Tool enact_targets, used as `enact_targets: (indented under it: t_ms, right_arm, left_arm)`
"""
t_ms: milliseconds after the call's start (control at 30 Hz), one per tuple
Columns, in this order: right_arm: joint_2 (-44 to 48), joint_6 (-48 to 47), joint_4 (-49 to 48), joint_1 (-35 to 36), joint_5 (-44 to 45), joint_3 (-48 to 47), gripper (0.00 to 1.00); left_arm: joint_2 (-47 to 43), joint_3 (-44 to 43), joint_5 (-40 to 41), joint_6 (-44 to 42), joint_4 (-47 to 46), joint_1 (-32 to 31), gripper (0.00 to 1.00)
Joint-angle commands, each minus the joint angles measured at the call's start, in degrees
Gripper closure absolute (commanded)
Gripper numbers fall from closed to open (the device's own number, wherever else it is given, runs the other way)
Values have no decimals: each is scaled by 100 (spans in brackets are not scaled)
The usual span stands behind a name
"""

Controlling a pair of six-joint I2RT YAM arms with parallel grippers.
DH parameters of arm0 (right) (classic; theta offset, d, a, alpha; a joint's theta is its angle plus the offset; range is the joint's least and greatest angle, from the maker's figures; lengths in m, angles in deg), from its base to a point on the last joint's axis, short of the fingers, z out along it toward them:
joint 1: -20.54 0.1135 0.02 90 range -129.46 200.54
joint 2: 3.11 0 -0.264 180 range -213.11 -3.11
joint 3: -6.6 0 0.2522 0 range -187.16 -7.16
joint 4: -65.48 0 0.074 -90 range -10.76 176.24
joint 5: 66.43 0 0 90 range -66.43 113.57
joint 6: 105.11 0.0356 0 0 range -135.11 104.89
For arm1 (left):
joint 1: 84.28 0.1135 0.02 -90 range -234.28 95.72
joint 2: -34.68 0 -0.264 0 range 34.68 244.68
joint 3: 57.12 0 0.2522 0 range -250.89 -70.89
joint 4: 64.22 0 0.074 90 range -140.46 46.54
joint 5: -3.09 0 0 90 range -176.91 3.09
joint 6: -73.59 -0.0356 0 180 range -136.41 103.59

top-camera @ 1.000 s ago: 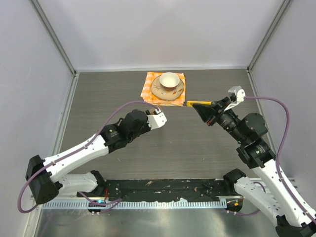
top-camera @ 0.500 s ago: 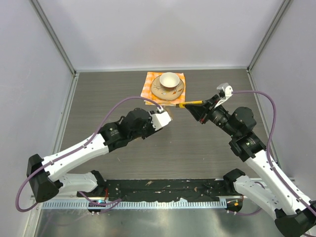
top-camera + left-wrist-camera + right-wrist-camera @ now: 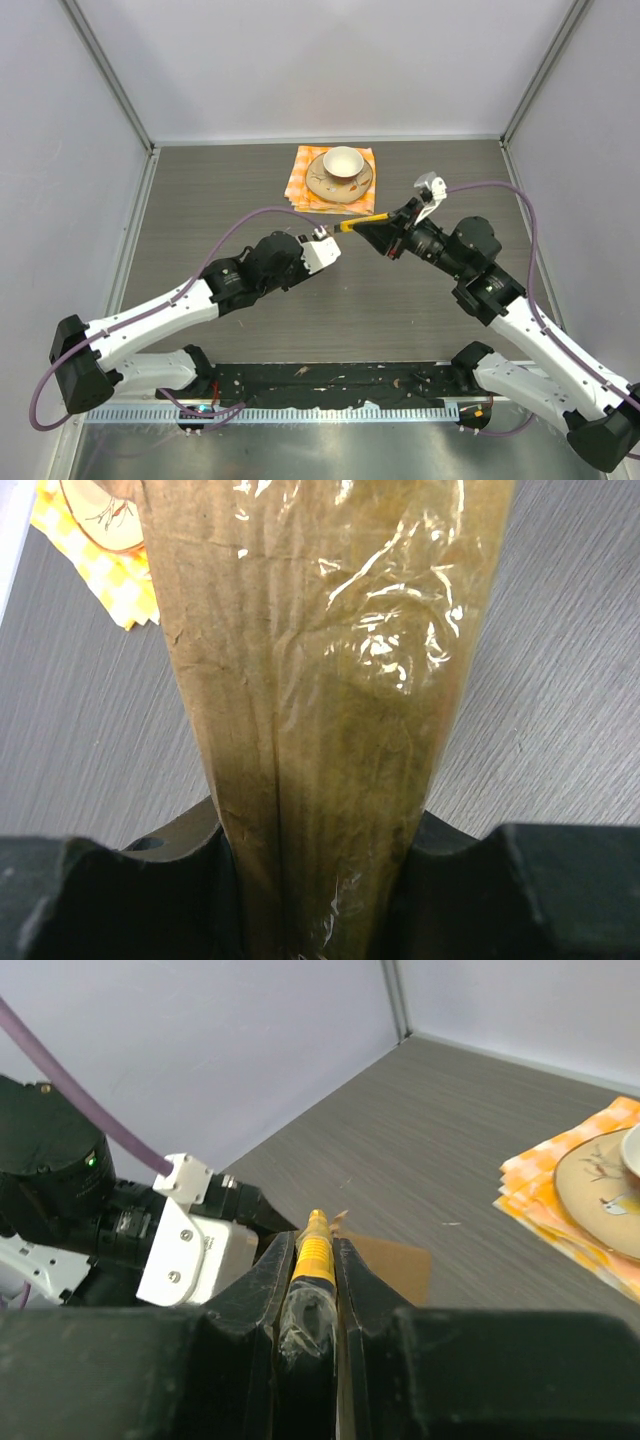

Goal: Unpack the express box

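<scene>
Left end effector (image 3: 320, 905): jaws partly spread and clamped on the express box (image 3: 320, 680), one dark finger against each side of it. The box runs from the bottom centre of the left wrist view up to the top edge, brown cardboard with a wrinkled strip of clear tape over its right half. Right end effector (image 3: 312, 1295): jaws nearly together, pinching a yellow tool (image 3: 314, 1248) that pokes out past the fingertips, pointed end forward. In the right wrist view, the tip sits at the near edge of the brown cardboard, mid-frame; contact cannot be confirmed. Top view: both arms reach in toward the centre of the counter (image 3: 430, 180), the yellow tool angled to the left, its tip just beside the white housing of the left arm's wrist. The box itself hardly shows from above, being hidden under the left arm. Only the left wrist view gives the tape and the creased surface. Only the top view gives the full layout: an orange checkered cloth (image 3: 303, 186) at upper centre, a saucer (image 3: 316, 186) on it, and a cup (image 3: 343, 160) on the saucer, well apart from both arms. The right wrist view catches the cloth and saucer at its right edge.
</scene>
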Motion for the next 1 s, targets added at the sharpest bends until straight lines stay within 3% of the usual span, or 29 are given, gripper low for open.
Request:
enact_targets:
  t_ms: [0,433,967]
  right_arm:
    - [-157,-320,137,425,364,-293,99]
    - [-175,-619,207,636,847,-275,99]
    - [-219,-540,225,707,777,-249,99]
  left_arm:
    - [-213,28,138,176,-434,-13,100]
    - [-239,-25,-47,220,-285,-13,100]
    - [-283,-51,-152,229,-214,-13,100]
